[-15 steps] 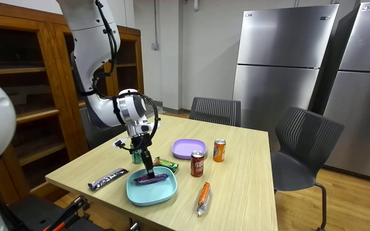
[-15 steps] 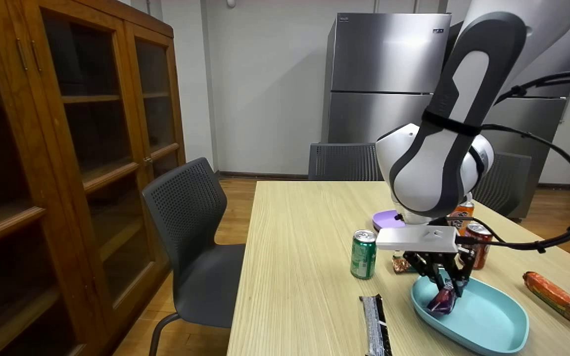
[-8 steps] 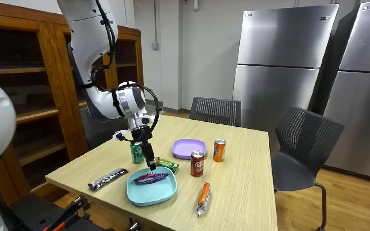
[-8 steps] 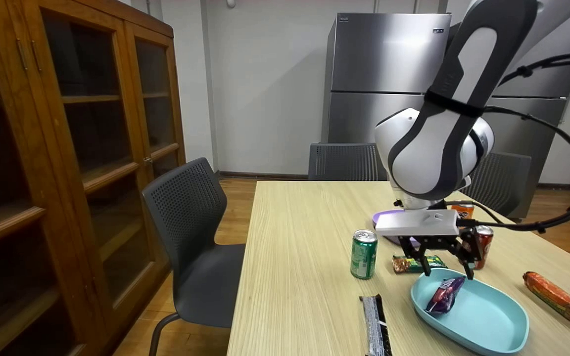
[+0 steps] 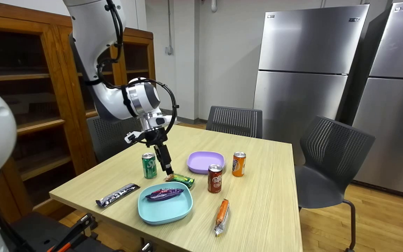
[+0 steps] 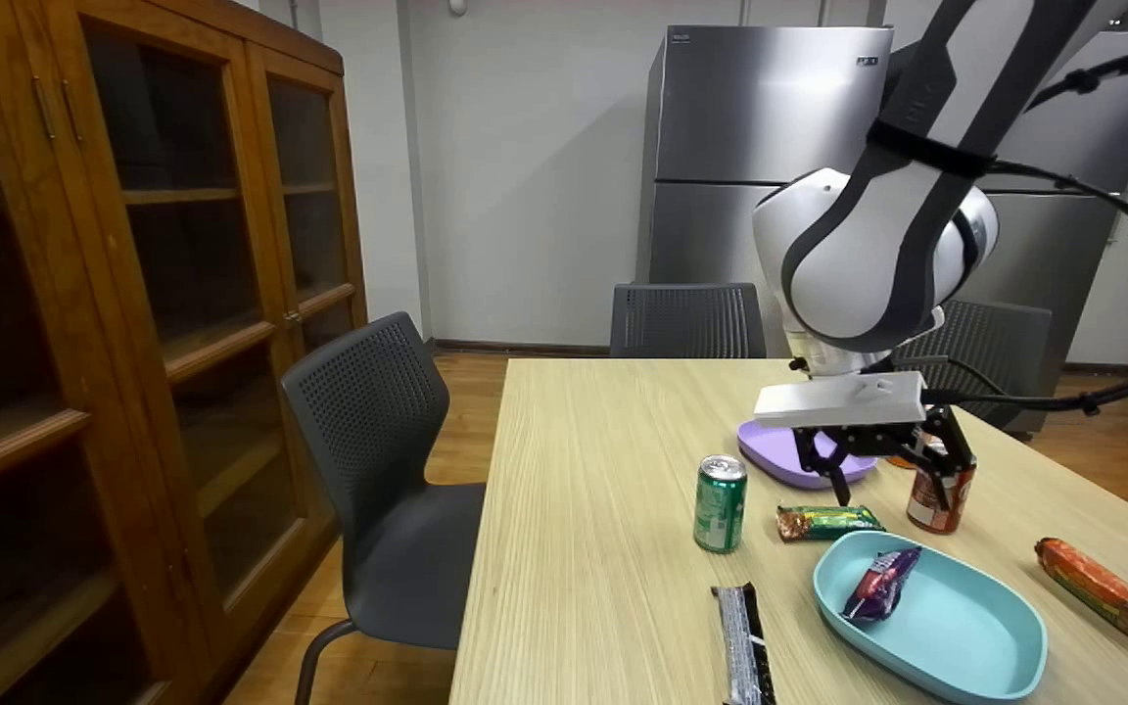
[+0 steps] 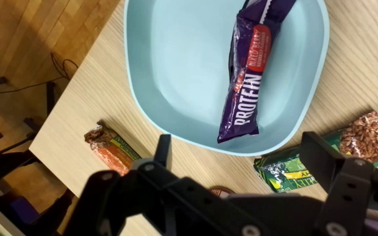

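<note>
My gripper (image 6: 892, 496) hangs in the air with its fingers spread wide and nothing between them. In the wrist view the gripper (image 7: 237, 144) stands open beyond the rim of the blue plate (image 7: 143, 82). A purple protein bar (image 7: 248, 75) lies inside that plate, apart from the fingers. The green granola bar (image 7: 290, 170) is partly covered by one finger in the wrist view. In an exterior view the fingertips appear just above this green bar (image 5: 181, 180), behind the blue plate (image 5: 164, 213).
Around the gripper stand a green can (image 5: 149, 166), a dark red can (image 5: 215, 179) and an orange can (image 5: 239, 164). A purple plate (image 5: 205, 161) lies farther back. A silver-black bar (image 5: 117, 195) and an orange bar (image 5: 222, 217) flank the blue plate. Chairs surround the table.
The gripper has let go of the purple bar, which stays in the blue plate. It has opened and risen almost straight up from the plate.
</note>
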`<state>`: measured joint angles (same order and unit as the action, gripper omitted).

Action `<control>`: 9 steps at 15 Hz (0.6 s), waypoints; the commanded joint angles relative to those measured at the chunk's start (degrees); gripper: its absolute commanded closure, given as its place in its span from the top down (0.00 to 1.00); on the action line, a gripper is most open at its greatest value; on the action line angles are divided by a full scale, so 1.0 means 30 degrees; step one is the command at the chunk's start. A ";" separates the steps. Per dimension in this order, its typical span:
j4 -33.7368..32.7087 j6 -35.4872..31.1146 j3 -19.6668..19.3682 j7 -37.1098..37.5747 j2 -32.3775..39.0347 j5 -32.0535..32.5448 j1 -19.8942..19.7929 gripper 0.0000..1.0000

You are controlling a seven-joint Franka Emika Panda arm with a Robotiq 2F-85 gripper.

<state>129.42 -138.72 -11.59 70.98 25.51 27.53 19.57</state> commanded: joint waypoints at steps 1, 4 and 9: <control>0.0975 -0.0165 0.0441 -0.1657 -0.1159 0.0298 -0.1426 1.00; 0.1195 -0.0514 0.0232 -0.2893 -0.1244 0.0226 -0.2373 1.00; 0.0560 -0.0143 -0.0050 -0.2599 -0.0488 0.0120 -0.2813 1.00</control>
<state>131.22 -139.37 -12.44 62.96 24.09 27.56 11.81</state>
